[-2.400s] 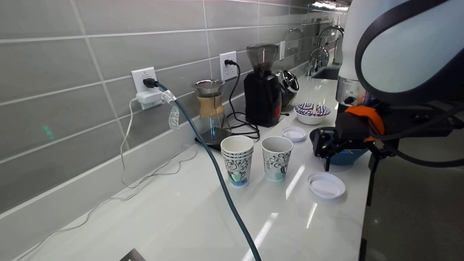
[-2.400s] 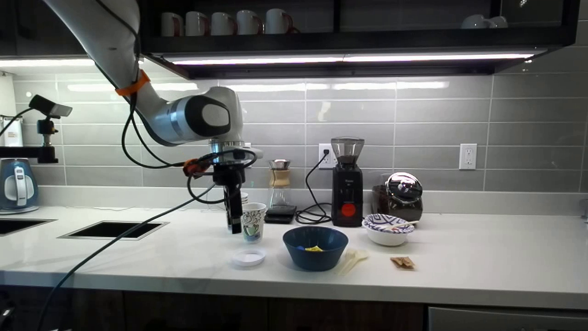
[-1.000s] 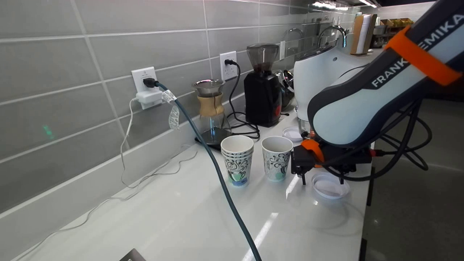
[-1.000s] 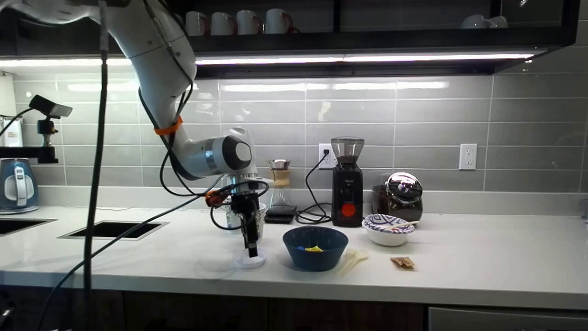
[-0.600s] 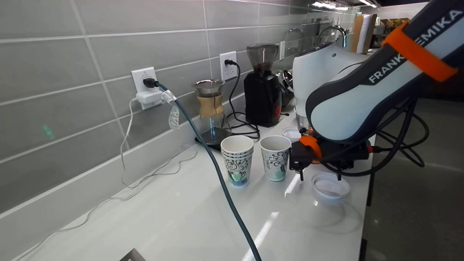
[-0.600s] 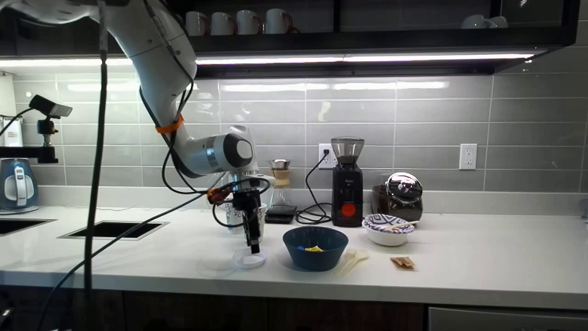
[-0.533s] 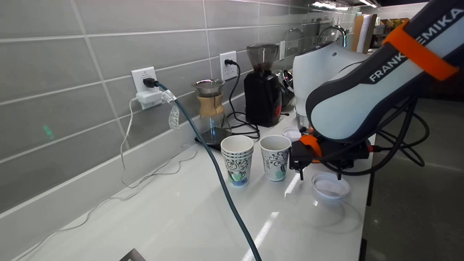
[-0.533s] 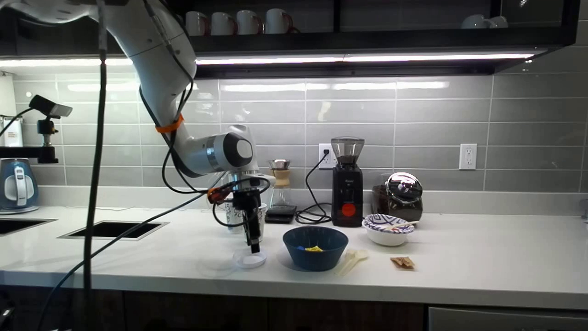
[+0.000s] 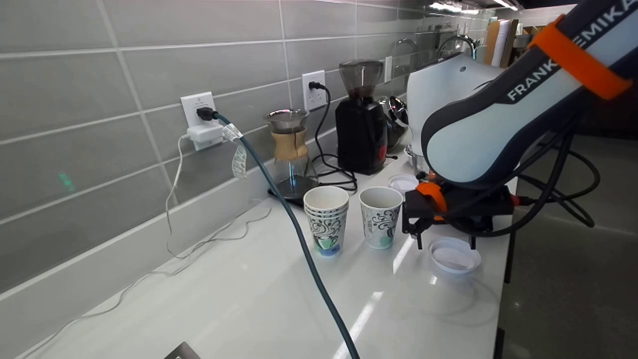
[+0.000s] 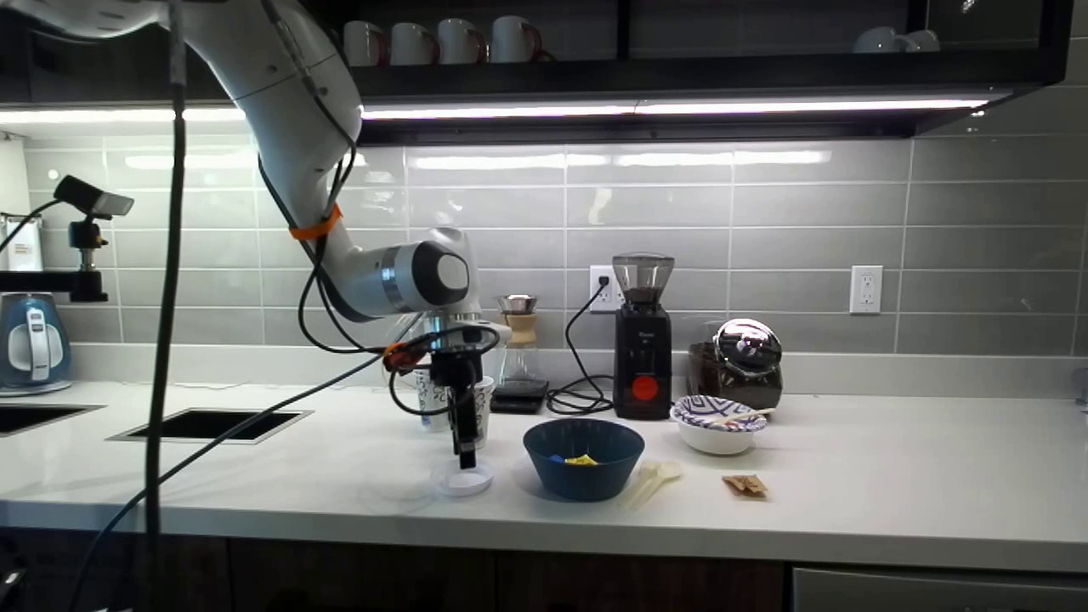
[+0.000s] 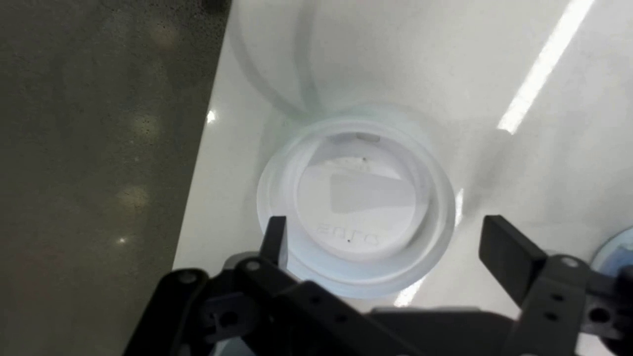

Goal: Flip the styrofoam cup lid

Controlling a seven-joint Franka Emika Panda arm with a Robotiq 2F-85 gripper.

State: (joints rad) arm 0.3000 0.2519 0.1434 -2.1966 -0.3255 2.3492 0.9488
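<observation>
The white round styrofoam cup lid (image 9: 454,257) lies on the counter near its front edge. It also shows in an exterior view (image 10: 464,481) and in the wrist view (image 11: 356,207). Its raised rim rings a sunken centre, and its lettering reads reversed in the wrist view. My gripper (image 9: 446,248) points down, open and empty, over the lid's side away from this camera. In the wrist view the gripper (image 11: 384,232) has one finger over the lid's rim and the other beyond its opposite side, apart from it. The exact height above the lid is unclear.
A single patterned paper cup (image 9: 381,222) stands close beside the hand, next to a stack of cups (image 9: 327,229). A second white lid (image 9: 401,182) lies farther back. A dark-blue bowl (image 10: 584,484) and plastic cutlery (image 10: 653,484) are beside the lid. The counter drops off nearby.
Over about two seconds my gripper has come down to the lid, then risen slightly. The lid has shifted slightly toward the counter edge. The single cup, leaning slightly half a second ago, stands upright now.
</observation>
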